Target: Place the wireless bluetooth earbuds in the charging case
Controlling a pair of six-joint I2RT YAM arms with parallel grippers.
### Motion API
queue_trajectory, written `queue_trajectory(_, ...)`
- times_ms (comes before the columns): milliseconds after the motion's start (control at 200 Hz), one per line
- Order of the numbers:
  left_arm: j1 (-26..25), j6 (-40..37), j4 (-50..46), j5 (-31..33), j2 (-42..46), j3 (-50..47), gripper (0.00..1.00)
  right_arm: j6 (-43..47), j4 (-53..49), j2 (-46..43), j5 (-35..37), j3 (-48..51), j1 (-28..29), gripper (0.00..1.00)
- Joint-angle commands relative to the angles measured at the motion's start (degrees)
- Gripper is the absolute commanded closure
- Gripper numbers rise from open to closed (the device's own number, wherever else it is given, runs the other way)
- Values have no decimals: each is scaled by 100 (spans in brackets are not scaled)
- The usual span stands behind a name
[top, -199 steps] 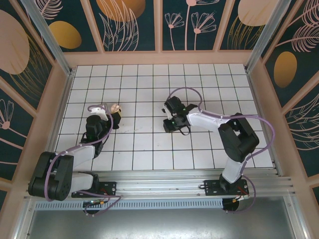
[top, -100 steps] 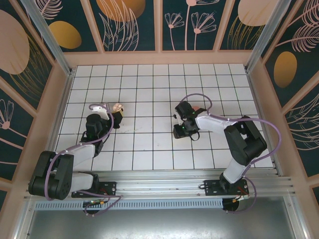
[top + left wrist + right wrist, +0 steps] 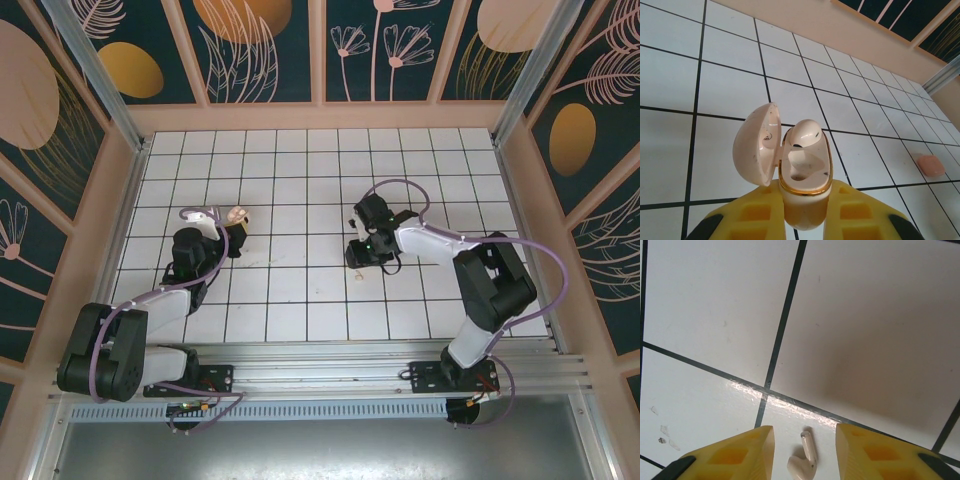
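Low in the right wrist view, our right claw point(image 3: 802, 442) straddles a beige earbud point(image 3: 804, 462), spread; next we should pinch it for the open case point(image 3: 805, 160) our left claw point(image 3: 805, 212) grips.

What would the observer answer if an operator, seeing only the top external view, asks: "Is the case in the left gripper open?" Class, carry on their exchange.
Observer: Yes. On the left wrist camera, the charging case is pinched in the left gripper, and its lid is swung open to the left.
Operator: Is anything inside it?
Observer: One seated earbud fills the slot farther from the fingers. The nearer slot looks empty.
Operator: What is under the right arm?
Observer: On the right wrist camera, the right gripper is open. A loose earbud lies on the tile between its fingers.
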State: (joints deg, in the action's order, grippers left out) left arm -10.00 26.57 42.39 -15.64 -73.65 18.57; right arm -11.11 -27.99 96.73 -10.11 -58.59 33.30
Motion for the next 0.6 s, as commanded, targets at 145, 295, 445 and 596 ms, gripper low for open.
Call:
queue_trajectory(145, 42, -143, -2, -63, 9, 190, 90, -181, -190, 195, -383, -17, -8, 63)
queue_trajectory(295, 42, -110, 15, -88, -22, 214, 90, -198, -130, 350, -480, -13, 25, 64)
queue_trajectory(445, 43, -119, -11, -88, -8, 235, 90, -236, -46, 409, -516, 14, 48, 64)
queue_trajectory(596, 44, -122, -29, -88, -18, 236, 89, -226, 75, 383, -708, 79, 63, 64)
